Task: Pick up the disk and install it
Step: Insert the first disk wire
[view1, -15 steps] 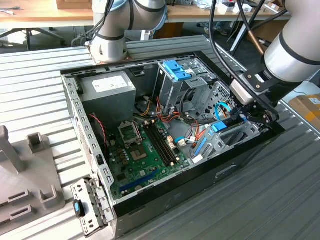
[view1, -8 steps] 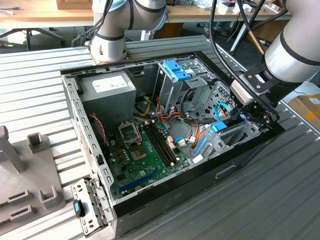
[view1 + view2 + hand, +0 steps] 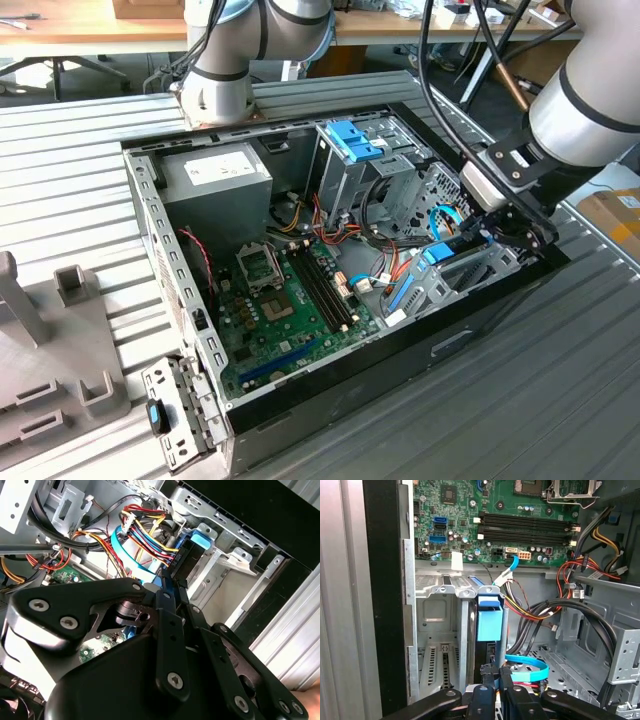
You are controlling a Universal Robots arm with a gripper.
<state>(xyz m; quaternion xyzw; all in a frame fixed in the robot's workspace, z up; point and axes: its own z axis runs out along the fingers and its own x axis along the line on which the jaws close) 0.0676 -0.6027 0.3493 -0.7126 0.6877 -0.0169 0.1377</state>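
The open computer case (image 3: pixel 300 420) is being shown lying on the slatted table (image 3: pixel 560 400). At its 3 o'clock edge in the exterior view, the disk (image 3: pixel 489 622) is being pinched edge-on by the gripper (image 3: pixel 498 672), standing in the grey drive bay (image 3: pixel 440 630). No writing is being shown legibly.

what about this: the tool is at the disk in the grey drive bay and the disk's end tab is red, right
Not quite: the end tab is blue, not red. The first wrist view shows the tool at the disk, which sits in the grey drive bay.
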